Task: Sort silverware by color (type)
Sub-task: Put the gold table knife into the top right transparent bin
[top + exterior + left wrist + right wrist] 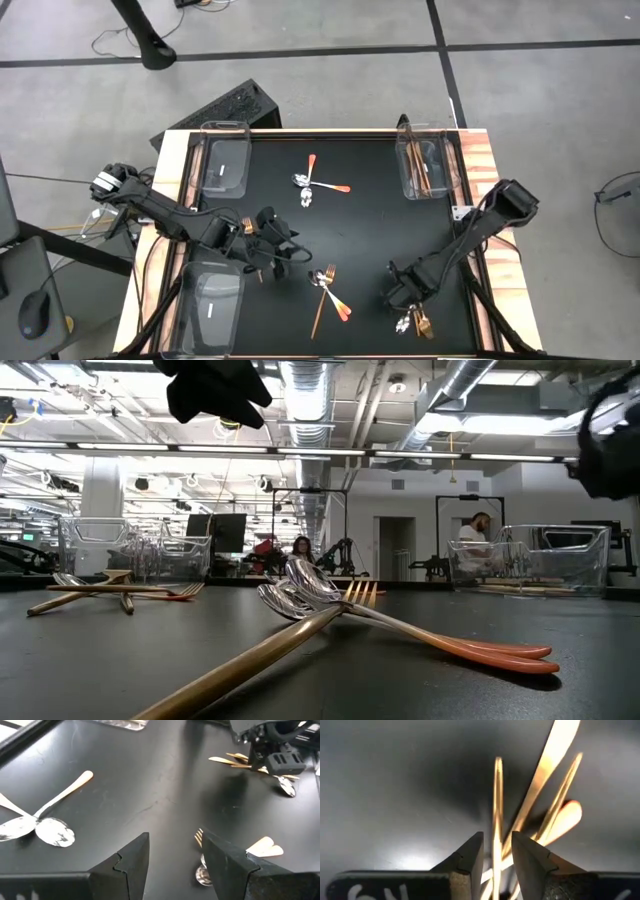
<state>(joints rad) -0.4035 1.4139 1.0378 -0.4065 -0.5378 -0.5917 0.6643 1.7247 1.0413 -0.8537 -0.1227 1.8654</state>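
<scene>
The silverware lies in loose groups on the black mat [370, 230]. Two orange-handled spoons [315, 185] cross at the far middle. A gold fork and spoons [328, 290] cross near the front middle. A small pile [415, 322] sits at the front right. My right gripper [497, 836] points down over that pile. Its fingers stand open a little, on either side of a thin gold utensil [497, 795], with dark gaps showing beside it. My left gripper [172, 840] hangs open above the mat left of centre, with nothing between its fingers.
Clear bins stand at the far left [225, 160], front left [210, 305] and far right [428, 165]; the far right one holds gold pieces. A gold utensil [247, 228] shows beside my left arm. Bare mat lies between the groups. People show in the room beyond.
</scene>
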